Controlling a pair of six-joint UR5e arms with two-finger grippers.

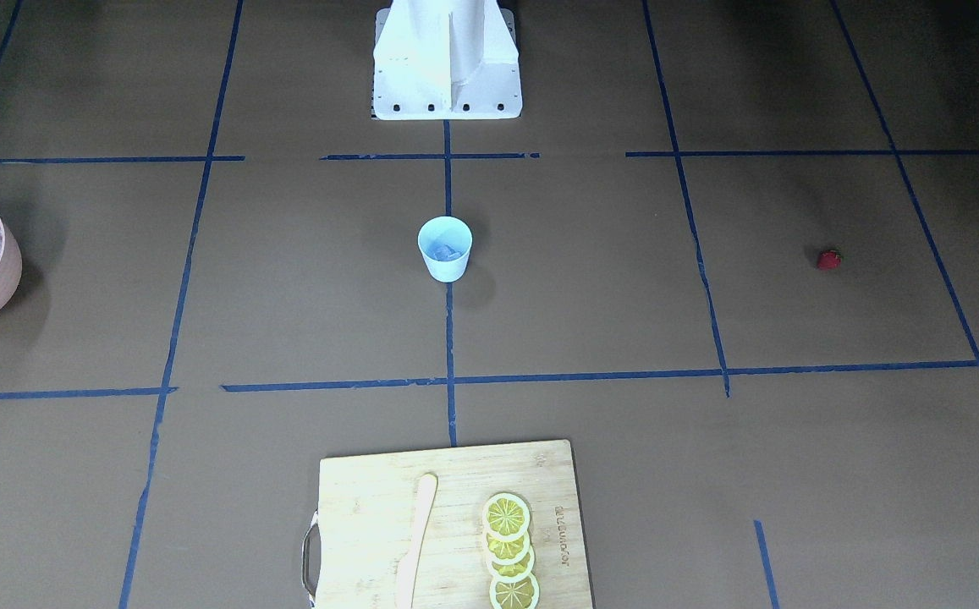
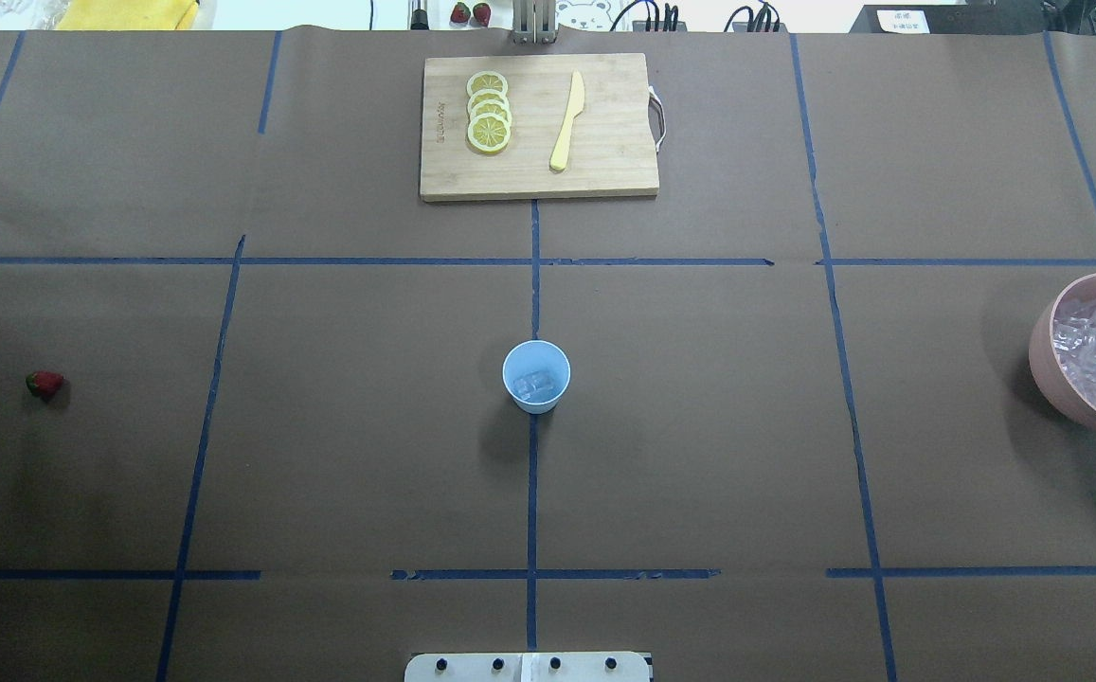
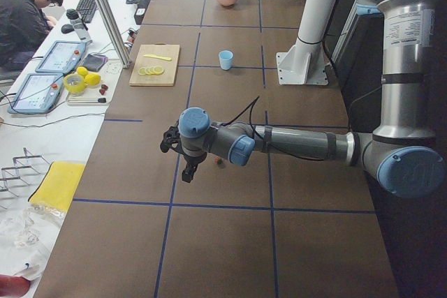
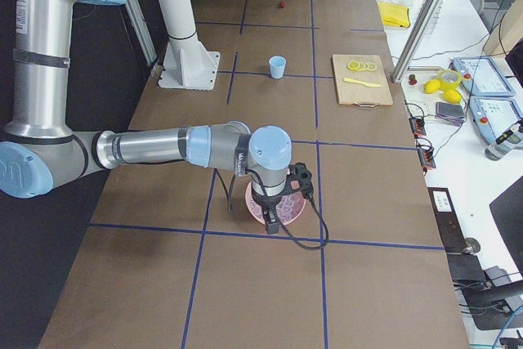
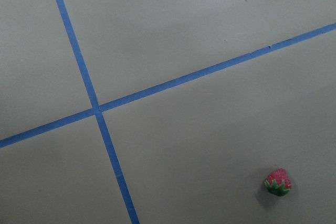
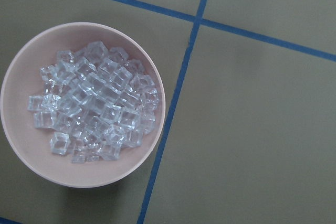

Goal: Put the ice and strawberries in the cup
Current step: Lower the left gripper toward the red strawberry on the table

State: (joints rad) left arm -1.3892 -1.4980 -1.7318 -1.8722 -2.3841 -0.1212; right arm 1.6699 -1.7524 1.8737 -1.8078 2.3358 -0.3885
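Observation:
The light-blue cup [image 2: 536,376] stands upright at the table's middle with a few clear ice cubes [image 2: 535,384] inside; it also shows in the front view [image 1: 444,248]. More ice [image 6: 94,103] fills the pink bowl [image 6: 152,145] at the robot's far right [image 2: 1045,365]. One red strawberry [image 2: 44,383] lies on the table at the far left and shows in the left wrist view [image 5: 277,182]. My left gripper [image 3: 187,167] hovers near the strawberry. My right gripper [image 4: 272,220] hangs over the bowl. I cannot tell whether either is open or shut.
A wooden cutting board [image 2: 604,170] with lemon slices [image 2: 489,112] and a pale knife [image 2: 567,120] lies at the far edge. The robot's white base [image 1: 447,63] stands behind the cup. An operator [image 3: 24,12] sits beyond the table.

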